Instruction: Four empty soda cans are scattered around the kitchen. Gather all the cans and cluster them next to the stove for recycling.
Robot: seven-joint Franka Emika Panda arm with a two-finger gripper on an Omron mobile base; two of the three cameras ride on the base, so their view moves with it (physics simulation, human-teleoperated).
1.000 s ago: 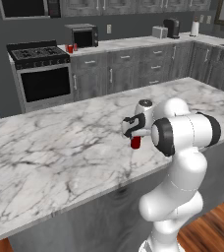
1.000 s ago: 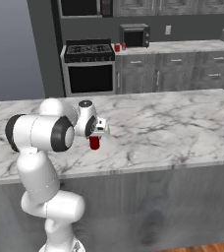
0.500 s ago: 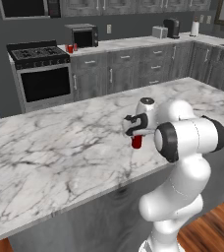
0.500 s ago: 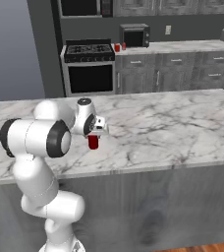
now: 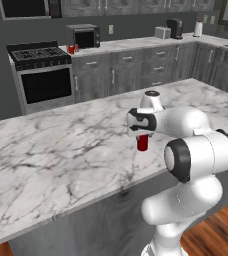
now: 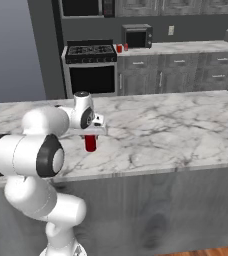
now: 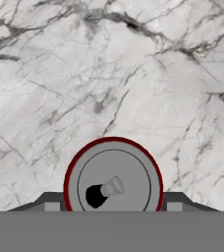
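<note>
Soda can: a small red soda can (image 5: pixel 142 143) with a silver top hangs under the hand, over the marble island counter (image 5: pixel 61 150). It looks lifted off the stone, but I cannot be sure.
Gripper: the gripper (image 7: pixel 113 205) points straight down with one finger on each side of the can. It looks like it is pinching the can.
Top of the can: from the hand view the round silver top (image 7: pixel 113 182) with its little hole sits right between the fingers.
Other cans: two red cans (image 5: pixel 73 48) stand on the back counter, just beside the stove.
Stove: the black stove (image 5: pixel 41 75) is far across the room, well apart from the island.
Worry one: the can is smooth and round. If the pinch is weak, it may slip out and roll away on the counter.
Worry two: the trip to the stove looks long. A fast swing or a bumpy drive may shake the can loose.
Worry three: when the can goes down by the stove, it may knock the cans that stand there.
Worry four: an empty can is soft. A hard squeeze may dent it.
</note>
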